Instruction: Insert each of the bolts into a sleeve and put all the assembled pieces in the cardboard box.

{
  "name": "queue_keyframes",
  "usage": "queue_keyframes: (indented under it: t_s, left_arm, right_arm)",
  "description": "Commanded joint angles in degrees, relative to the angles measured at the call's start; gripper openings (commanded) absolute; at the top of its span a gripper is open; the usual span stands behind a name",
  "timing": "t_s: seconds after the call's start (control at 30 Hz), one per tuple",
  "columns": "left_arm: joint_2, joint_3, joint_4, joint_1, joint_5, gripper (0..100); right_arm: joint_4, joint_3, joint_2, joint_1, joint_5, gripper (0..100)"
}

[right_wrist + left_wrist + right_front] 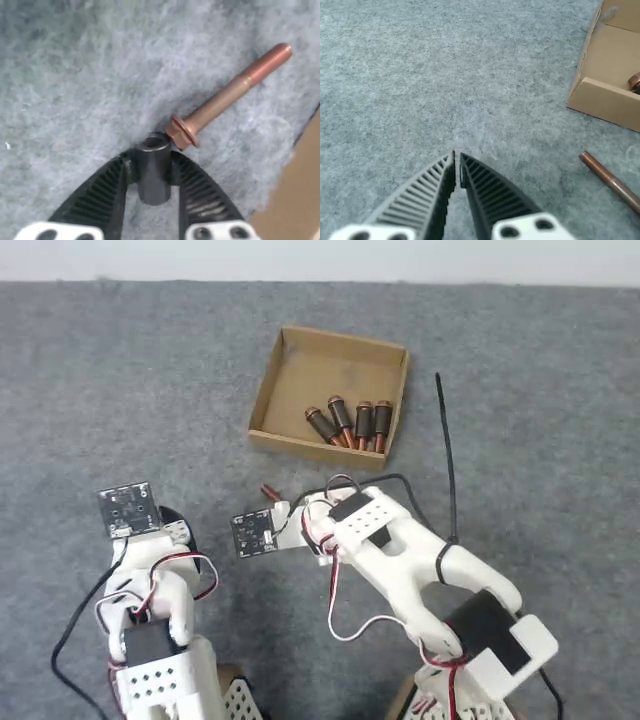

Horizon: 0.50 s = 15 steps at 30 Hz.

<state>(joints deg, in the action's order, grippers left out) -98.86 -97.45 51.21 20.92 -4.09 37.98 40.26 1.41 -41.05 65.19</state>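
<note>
Ahead of the right gripper (151,156): sleeve (152,175) held, bolt (230,90) loose at its mouth.
Gripper is clamped on the dark, smooth tube. The coppery bolt lies flat on the grey felted counter (75,75), its flanged head beside the bore and its shank slanting off-axis toward the cardboard box (265,400). The left gripper (457,157), nearly closed and empty, sits farther from the bolt.
</note>
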Motion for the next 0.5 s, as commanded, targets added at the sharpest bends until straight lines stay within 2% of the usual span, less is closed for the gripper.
queue_keyframes:
  t_s: [0.0, 0.2, 0.47]
  left_arm:
    - [-0.4, 0.6, -0.8, 0.2, 0.5, 1]
    - [-0.4, 0.6, -0.8, 0.2, 0.5, 1]
    - [-0.4, 0.6, -0.8, 0.3, 0.5, 1]
  right_arm:
    - [-0.3, -2.5, -0.5, 0.0, 0.4, 0.4]
    - [-0.2, -2.1, -5.6, 3.9, -1.3, 0.7]
    - [-0.2, -2.0, -17.0, 11.4, -19.4, 0.7]
